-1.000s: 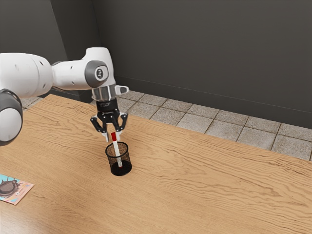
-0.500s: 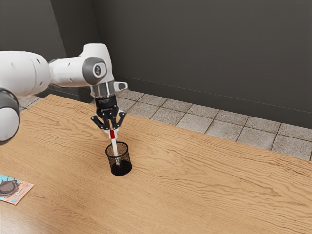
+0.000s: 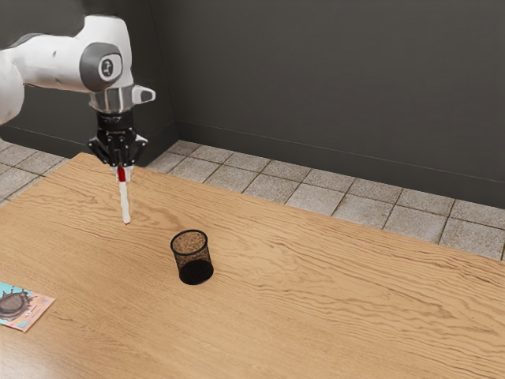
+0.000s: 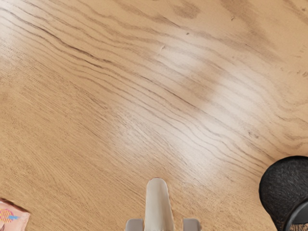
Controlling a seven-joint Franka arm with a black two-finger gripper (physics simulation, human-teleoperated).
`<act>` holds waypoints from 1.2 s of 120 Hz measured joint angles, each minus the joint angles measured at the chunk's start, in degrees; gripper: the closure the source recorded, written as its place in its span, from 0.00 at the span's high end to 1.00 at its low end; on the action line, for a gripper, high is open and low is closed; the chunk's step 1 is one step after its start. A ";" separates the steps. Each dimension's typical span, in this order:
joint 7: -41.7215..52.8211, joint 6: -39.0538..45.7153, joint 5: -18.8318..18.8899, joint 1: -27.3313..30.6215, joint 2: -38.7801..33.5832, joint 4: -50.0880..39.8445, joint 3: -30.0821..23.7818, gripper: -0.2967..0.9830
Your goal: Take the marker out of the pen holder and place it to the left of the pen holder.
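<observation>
- A white Franka arm reaches in from the exterior view's left, its forearm nearly level and its wrist bent so that the hand points down at the tabletop
- The black gripper hangs almost plumb over the part of the tabletop near its far edge, beyond the pen holder and toward the exterior view's left
- Its jaws are closed in on a white marker, pinching it near its red upper end from two sides, with the pale barrel between the fingertips in the wrist view
- The marker, clear of the pen holder and apart from it, points downward just off vertical, its red-tipped lower end leaning slightly toward the exterior view's right; whether that tip touches the wood is hard to tell
- The black mesh pen holder stands upright on the tabletop, nearer the exterior camera than the marker
- A colorful printed card lies flat at the exterior view's left edge, partly cut off; in the wrist view, card and pen holder flank the marker on opposite sides
- Behind, a dark wall rises over gray floor tiles
</observation>
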 joint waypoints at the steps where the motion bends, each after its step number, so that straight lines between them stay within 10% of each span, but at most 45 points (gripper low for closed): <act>1: 0.20 -0.26 1.03 -0.02 0.52 0.01 -0.08 0.16; 23: 5.67 -4.34 16.44 -3.84 10.61 0.01 -0.62 0.15; 56: 11.85 -6.34 21.51 -5.43 15.09 0.15 -0.69 0.15; 76: 14.36 -6.69 21.65 -5.46 16.85 0.16 -0.71 0.16; 120: 19.12 -7.11 19.15 -5.17 15.99 0.61 -0.94 0.64; 137: 22.02 -7.07 4.12 -3.48 0.30 9.18 -0.55 0.70; 144: 21.63 -6.98 5.09 -8.24 -5.32 9.91 -0.48 0.72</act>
